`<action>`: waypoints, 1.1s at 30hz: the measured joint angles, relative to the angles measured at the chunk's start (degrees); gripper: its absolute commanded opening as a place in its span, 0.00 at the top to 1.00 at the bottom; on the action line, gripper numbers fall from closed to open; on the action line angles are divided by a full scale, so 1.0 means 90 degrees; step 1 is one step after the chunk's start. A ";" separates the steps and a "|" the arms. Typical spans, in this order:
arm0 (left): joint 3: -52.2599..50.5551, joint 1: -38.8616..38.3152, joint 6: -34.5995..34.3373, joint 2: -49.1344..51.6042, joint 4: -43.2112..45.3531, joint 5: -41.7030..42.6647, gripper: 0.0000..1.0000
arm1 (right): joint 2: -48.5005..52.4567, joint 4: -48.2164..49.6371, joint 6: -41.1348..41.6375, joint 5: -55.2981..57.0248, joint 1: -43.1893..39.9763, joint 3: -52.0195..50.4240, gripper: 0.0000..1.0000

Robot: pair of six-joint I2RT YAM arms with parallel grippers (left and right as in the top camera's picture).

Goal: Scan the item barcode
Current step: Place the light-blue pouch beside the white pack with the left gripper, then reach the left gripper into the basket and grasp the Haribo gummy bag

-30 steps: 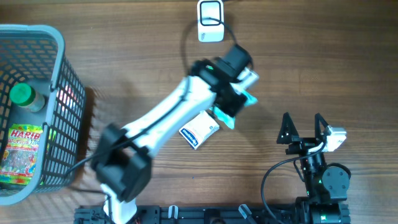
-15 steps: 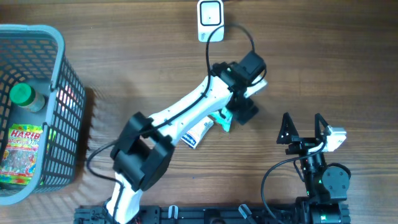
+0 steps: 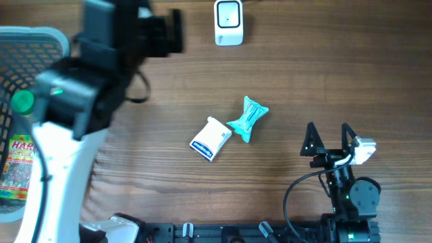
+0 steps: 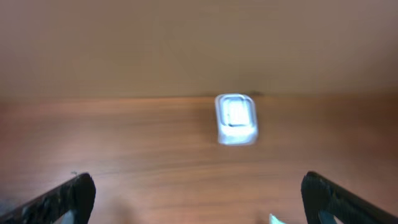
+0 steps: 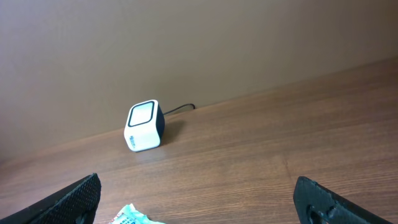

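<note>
Right now neither arm holds anything. The left claw (image 4: 199,198) stands wide apart and empty, raised high over the bench (image 3: 351,67) and off to the left of the barcode scanner (image 3: 228,22). The right claw (image 3: 331,138) is also spread wide and empty, well to the scanner's right and on the robot's side of it. A white packet (image 3: 210,139) and a teal packet (image 3: 248,119) lie touching, or nearly so, on the robot's side of the scanner. A basket (image 3: 20,32) far to the scanner's left holds a green-capped bottle (image 3: 22,101) and a Haribo bag (image 3: 17,162).

The step in hand looks like fetching an item. To do it well, grip the item by an edge so the fingers leave the barcode uncovered. Then carry it to just in front of the scanner and turn the code squarely toward the window, holding it steady rather than sweeping past. Which face carries a code cannot be read here.

Only the overhead view shows both packets whole and the basket, though the left arm is blurred there. The right wrist view alone shows the scanner from the side, with its window slanting upward, its cable (image 5: 180,108) behind it, and a corner of the teal packet at the bottom edge. The left wrist view gives just a blurred scanner between its own fingertips (image 4: 78,194).
</note>
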 measured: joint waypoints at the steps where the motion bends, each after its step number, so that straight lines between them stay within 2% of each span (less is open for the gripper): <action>1: 0.0000 0.0381 -0.0194 -0.0117 -0.0134 -0.0032 0.00 | -0.0002 0.0000 -0.0002 0.0000 0.0000 0.0000 0.00; 17: 0.0000 0.3912 -0.1248 -0.1316 -0.0631 -0.0119 0.00 | -0.0002 0.0000 0.0000 0.0000 0.0000 0.0000 0.00; 24: 0.0000 0.4551 -0.2076 -0.0979 -0.1287 -0.0117 0.00 | -0.0002 0.0000 0.0000 0.0000 0.0000 0.0000 0.00; 28: -0.0039 0.5141 -0.2569 -0.0423 -0.1608 -0.0119 0.00 | -0.0002 0.0000 -0.0002 0.0000 0.0000 0.0000 0.01; 33: -0.0704 0.5746 -0.2956 0.0296 -0.1668 -0.0102 0.00 | -0.0002 0.0000 0.0000 0.0000 0.0000 0.0000 0.00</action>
